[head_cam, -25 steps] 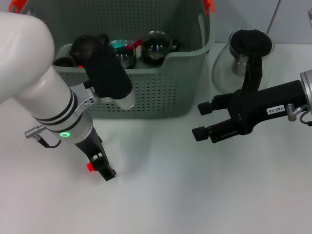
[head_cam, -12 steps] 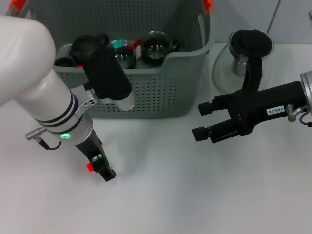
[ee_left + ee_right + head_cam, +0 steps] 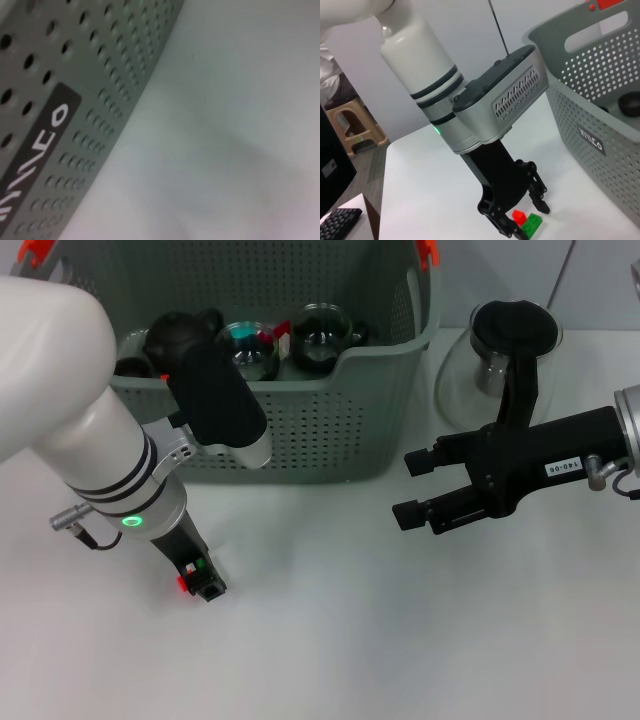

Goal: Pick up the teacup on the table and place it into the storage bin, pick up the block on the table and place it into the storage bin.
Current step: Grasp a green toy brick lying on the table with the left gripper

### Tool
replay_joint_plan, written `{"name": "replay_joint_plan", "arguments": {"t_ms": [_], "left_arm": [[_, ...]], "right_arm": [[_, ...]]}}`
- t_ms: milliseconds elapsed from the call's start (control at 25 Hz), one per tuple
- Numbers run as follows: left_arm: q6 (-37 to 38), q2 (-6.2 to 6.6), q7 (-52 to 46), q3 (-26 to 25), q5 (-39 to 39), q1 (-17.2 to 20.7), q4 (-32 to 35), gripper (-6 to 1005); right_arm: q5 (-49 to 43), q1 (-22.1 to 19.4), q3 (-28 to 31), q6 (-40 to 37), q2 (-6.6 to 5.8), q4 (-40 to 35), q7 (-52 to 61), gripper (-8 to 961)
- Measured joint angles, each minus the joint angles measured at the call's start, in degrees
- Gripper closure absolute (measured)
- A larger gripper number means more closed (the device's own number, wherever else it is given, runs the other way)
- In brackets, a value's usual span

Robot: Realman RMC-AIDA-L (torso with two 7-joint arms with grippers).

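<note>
The left gripper (image 3: 203, 582) now sits slightly lower and nearer the robot than before, fingers spread around the red and green blocks (image 3: 527, 221) on the table (image 3: 400, 640).

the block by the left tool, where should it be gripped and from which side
Grip the block across its short sides, coming straight down from above: it lies flat and low on the table, a green piece beside a separate red one. The left tool already straddles it, open.

Left claw (image 3: 203, 583) pointed down at table, fingers spread; right claw (image 3: 412, 487) open, hovering level.
</note>
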Motion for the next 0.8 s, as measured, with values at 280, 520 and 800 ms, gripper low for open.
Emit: {"name": "replay_joint_plan", "arguments": {"t_ms": [280,520,800], "left_arm": [[0.12,-0.06,-0.05,0.03,0.16,0.01,-0.08,488],[1.71,-0.04,-0.55,-0.28,-0.13,-0.61,-0.41,495],[7.63,0.09,-0.24,-4.71,-0.38,-1.93,-4.51,590]], "right_arm": [[0.00,-0.17,0.17,-0.03,0.00,0.00,-0.16,8],[0.02,-0.36,0.55,-0.11,0.01,0.00,-0.29,8],[0.11,-0.75,1.01,-0.27,0.00,0.00,-0.86,8]]}}
